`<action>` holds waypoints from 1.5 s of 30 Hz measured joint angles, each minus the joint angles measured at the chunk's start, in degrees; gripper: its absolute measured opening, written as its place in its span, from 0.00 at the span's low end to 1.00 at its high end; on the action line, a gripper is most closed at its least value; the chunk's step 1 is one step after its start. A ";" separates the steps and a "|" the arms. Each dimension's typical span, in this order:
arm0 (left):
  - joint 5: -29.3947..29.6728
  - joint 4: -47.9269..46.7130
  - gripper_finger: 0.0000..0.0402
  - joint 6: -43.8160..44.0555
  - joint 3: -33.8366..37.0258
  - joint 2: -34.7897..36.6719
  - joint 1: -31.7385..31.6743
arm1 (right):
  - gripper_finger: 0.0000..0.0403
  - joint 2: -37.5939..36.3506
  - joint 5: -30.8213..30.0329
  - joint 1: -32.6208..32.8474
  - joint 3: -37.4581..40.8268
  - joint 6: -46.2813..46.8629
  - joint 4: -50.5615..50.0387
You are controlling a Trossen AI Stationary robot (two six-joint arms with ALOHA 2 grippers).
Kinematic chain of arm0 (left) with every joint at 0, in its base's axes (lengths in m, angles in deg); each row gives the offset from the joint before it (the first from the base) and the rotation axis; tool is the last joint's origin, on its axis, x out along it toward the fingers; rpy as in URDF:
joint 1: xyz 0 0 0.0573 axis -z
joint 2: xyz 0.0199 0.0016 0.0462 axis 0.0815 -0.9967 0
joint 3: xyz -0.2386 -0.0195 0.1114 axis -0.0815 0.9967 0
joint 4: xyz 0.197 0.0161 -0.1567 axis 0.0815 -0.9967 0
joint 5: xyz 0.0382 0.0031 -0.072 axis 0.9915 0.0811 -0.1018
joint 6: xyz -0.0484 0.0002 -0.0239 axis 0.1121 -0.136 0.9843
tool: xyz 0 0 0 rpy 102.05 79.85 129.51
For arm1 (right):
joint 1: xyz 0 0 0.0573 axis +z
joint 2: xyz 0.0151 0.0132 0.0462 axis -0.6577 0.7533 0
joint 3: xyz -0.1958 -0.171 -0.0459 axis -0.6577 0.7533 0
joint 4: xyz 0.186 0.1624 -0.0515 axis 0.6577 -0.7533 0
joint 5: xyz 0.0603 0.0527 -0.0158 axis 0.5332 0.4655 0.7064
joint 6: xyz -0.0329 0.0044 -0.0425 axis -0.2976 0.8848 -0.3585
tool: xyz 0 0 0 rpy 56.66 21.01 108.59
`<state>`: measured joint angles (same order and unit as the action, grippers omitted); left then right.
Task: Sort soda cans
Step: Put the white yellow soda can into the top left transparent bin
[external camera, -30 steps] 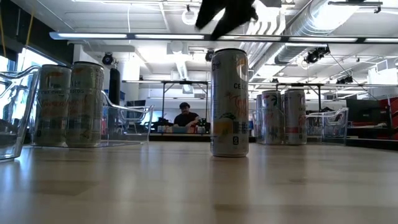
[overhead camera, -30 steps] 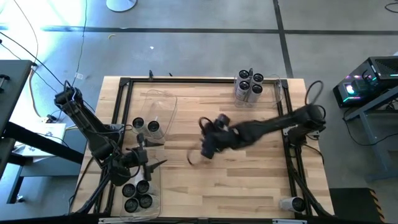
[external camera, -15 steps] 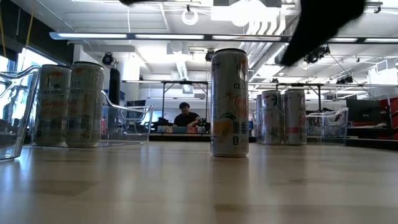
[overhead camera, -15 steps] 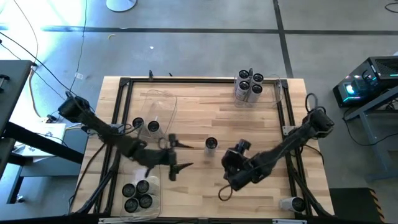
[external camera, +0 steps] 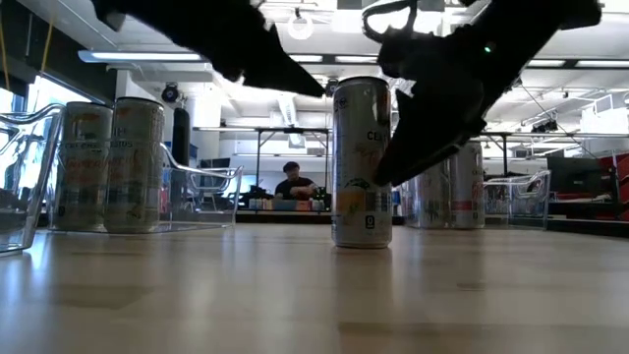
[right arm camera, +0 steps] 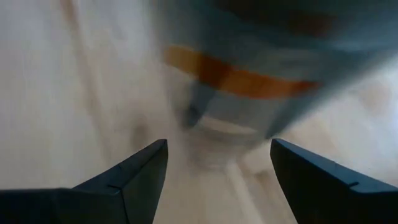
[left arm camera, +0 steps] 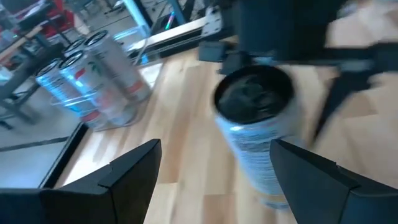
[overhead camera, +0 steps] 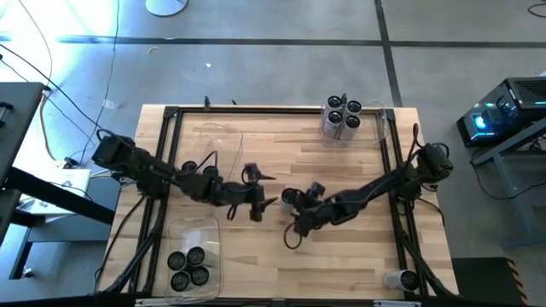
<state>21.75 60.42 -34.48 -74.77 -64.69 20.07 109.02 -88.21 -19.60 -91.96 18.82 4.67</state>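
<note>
One soda can (overhead camera: 288, 198) stands upright alone at the table's middle; in the low view this can (external camera: 362, 162) rests on its base. My left gripper (overhead camera: 268, 189) reaches in from the left, open, just short of the can (left arm camera: 255, 124). My right gripper (overhead camera: 295, 215) comes from the right and near side, open and slanting down, with the blurred can (right arm camera: 249, 81) just ahead of its fingers. Several more cans (overhead camera: 343, 118) stand at the far right, and several others (overhead camera: 189, 266) at the near left.
A clear bin (overhead camera: 386, 124) holds the far-right cans and another (overhead camera: 196, 234) holds the near-left ones. A third clear bin (overhead camera: 217, 141) lies at the far left, with two cans (external camera: 108, 162) by it. A black frame (overhead camera: 273, 110) rims the table.
My left gripper has swung from above the near-left bin toward the table's middle and sunk, rolling as it went. My right gripper drew off the lone can toward the near edge, came down, then returned to it. The can has stayed put.
</note>
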 joint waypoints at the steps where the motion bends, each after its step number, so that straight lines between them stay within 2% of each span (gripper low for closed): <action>1: 0.02 -0.07 0.74 -0.32 0.00 -0.07 -0.62 | 0.69 0.00 2.06 -0.25 -0.06 -0.02 0.76; 8: 1.29 -1.46 0.74 -1.44 0.02 2.90 -2.43 | 0.69 0.09 13.34 1.18 -0.13 1.33 3.02; 13: 1.42 -4.46 0.74 -4.18 0.02 5.22 -0.58 | 0.69 0.06 12.56 3.95 -0.13 3.12 0.10; 16: 7.68 -5.57 0.74 -3.32 0.02 6.71 1.57 | 0.69 -0.35 12.58 5.86 -0.13 9.41 -4.21; 18: 11.85 -10.77 0.74 -3.01 -0.94 8.68 3.30 | 0.69 -1.20 12.60 7.53 -0.13 13.18 -7.91; 21: 13.01 -28.63 0.74 2.84 -5.99 12.22 5.68 | 0.69 -3.07 10.61 9.85 -0.13 16.55 -13.85; 24: 5.59 -49.80 0.74 14.24 -12.85 14.80 6.66 | 0.69 -4.57 4.01 11.38 -0.13 17.88 -16.63; 27: -1.95 -64.50 0.74 20.95 -17.01 15.81 7.26 | 0.69 -5.07 -1.74 12.04 -0.13 17.79 -16.17; 29: -4.66 -72.35 0.74 23.11 -17.71 16.13 7.59 | 0.69 -5.07 -3.04 12.15 -0.15 16.84 -15.82; 32: -11.92 -82.53 0.74 28.77 -17.75 15.98 6.67 | 0.69 -5.07 -1.94 12.17 -0.15 14.96 -15.00; 38: -14.45 -87.76 0.69 31.15 -17.75 15.65 5.03 | 0.69 -5.05 -2.99 12.17 -0.15 12.43 -14.35; 45: -14.41 -95.44 0.54 33.07 -17.15 15.19 2.86 | 0.69 -5.05 -3.53 12.28 -0.15 11.53 -13.67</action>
<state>7.33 -35.02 -1.40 -91.92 -49.50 22.93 103.97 -91.74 -7.33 -92.11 30.36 -9.00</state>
